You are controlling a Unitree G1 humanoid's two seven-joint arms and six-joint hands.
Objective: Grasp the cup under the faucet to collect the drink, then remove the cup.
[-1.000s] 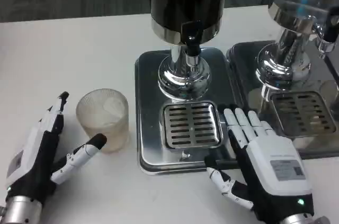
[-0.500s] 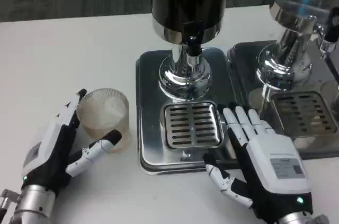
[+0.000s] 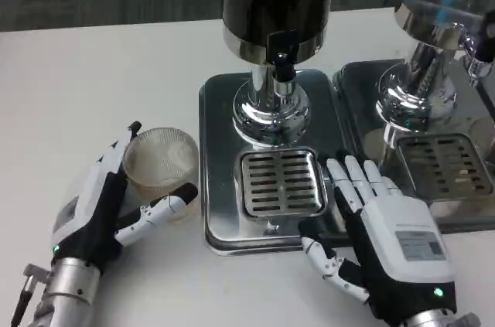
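Observation:
A clear ribbed cup (image 3: 161, 158) stands on the white table, left of the drip tray (image 3: 219, 188) and not under the faucet (image 3: 281, 64). My left hand (image 3: 104, 203) stands open around it from the left: the fingers (image 3: 130, 135) lie along its far left side, and the thumb (image 3: 168, 205) is by its near lower side. The cup looks empty. My right hand (image 3: 379, 226) lies flat and open with fingers spread. It rests on the tray's right edge beside the grate (image 3: 281, 182) and holds nothing.
The dark dispenser (image 3: 277, 2) rises on a chrome stand (image 3: 271, 114) at the back of the tray. A second dispenser (image 3: 441, 10) with its own tray and grate (image 3: 445, 163) stands at the right. Bare table lies to the left and front.
My left hand has moved right and forward until its fingers and thumb stand open on either side of the cup. The right hand has hardly moved. The picture has shifted slightly.

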